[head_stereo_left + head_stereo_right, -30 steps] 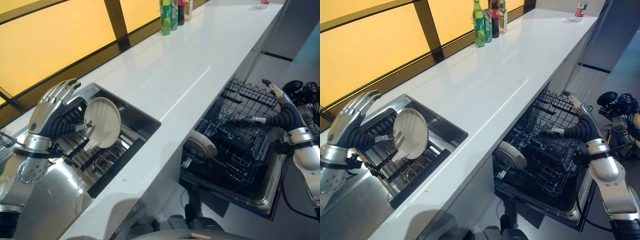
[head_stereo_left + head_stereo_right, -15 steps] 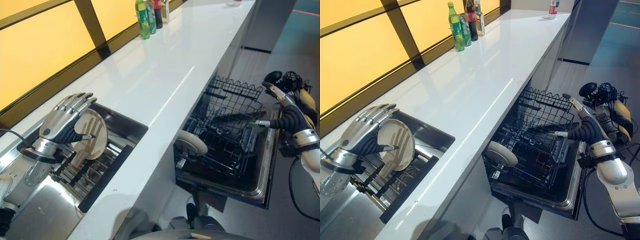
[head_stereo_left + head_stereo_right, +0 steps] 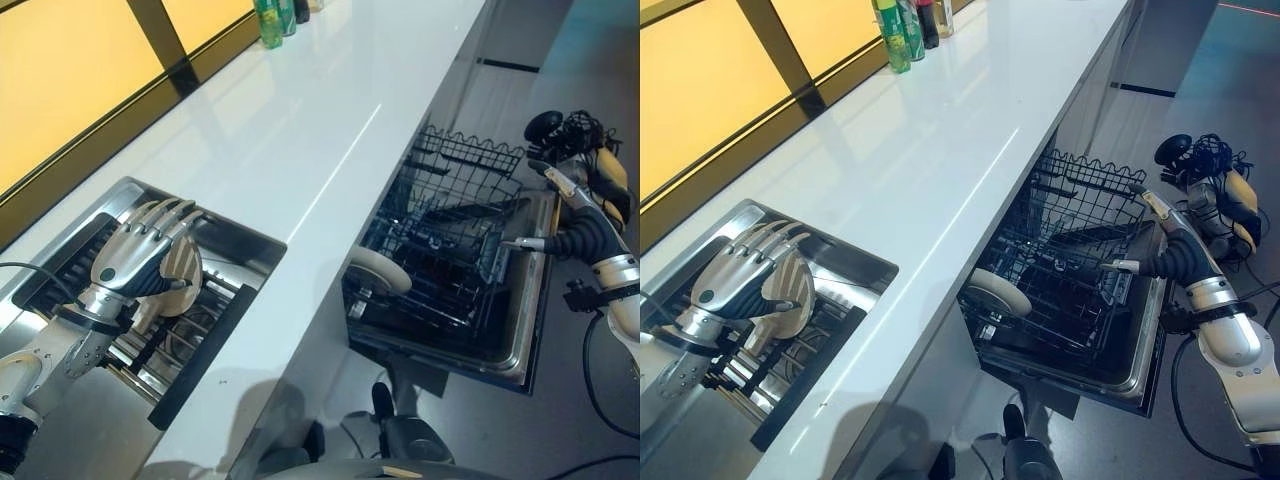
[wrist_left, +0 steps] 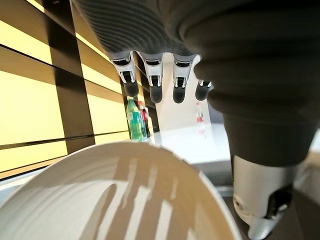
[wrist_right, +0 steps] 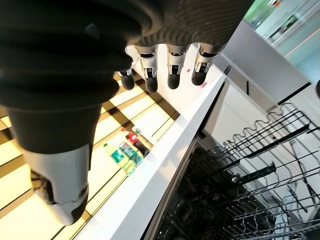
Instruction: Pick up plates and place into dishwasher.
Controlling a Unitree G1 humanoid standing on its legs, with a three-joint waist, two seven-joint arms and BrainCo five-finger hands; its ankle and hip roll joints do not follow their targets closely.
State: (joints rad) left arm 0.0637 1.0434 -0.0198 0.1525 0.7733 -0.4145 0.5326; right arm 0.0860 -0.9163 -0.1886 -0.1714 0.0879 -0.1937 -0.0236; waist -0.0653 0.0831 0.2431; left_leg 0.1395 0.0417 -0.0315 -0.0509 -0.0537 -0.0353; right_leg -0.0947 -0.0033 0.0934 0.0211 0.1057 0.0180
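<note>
White round ceramic plate (image 3: pixel 178 282) is covered by the unclenched left hand (image 3: pixel 135 260); its rim should be gripped firmly before lifting.

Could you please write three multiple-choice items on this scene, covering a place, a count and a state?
1. Where does the plate by the left robot hand stand?
A. sink rack
B. counter
C. floor

2. How many plates sit in the dishwasher rack?
A. none
B. one
C. three

3. How is the right robot hand?
A. shut on a plate
B. open, holding nothing
C. shut on the rack

Answers: 1 A, the plate stands upright among the rack's bars in the sink. 2 B, one racked plate at the near corner. 3 B, straight fingers over the dishwasher.
</note>
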